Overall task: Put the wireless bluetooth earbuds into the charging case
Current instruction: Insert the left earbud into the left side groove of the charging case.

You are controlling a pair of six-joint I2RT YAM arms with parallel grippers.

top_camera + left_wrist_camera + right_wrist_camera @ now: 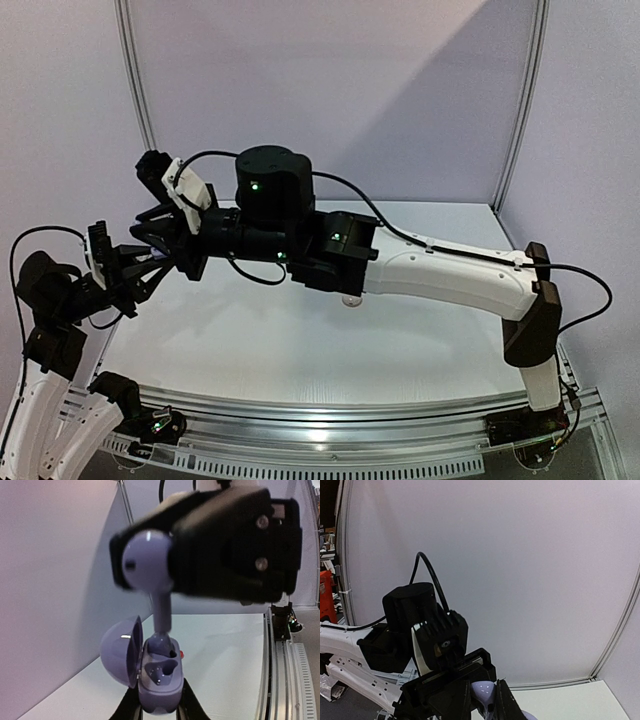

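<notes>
In the left wrist view my left gripper (159,702) is shut on a lilac-grey charging case (159,685), held upright with its lid (117,652) swung open to the left. Right above it, my right gripper (150,562) is shut on a lilac-grey earbud (146,560). The earbud's stem points down, and its tip sits in the case's far socket. The near socket (162,670) holds nothing. The right wrist view shows the earbud (484,692) pinched between the right gripper's (486,701) fingers. From above, both grippers (140,262) (158,238) meet over the table's left side.
A small red piece (181,653) peeks out behind the case. The white table (300,340) is walled at the left and back. A metal rail (350,415) runs along its near edge. A pale round object (350,298) shows under the right forearm.
</notes>
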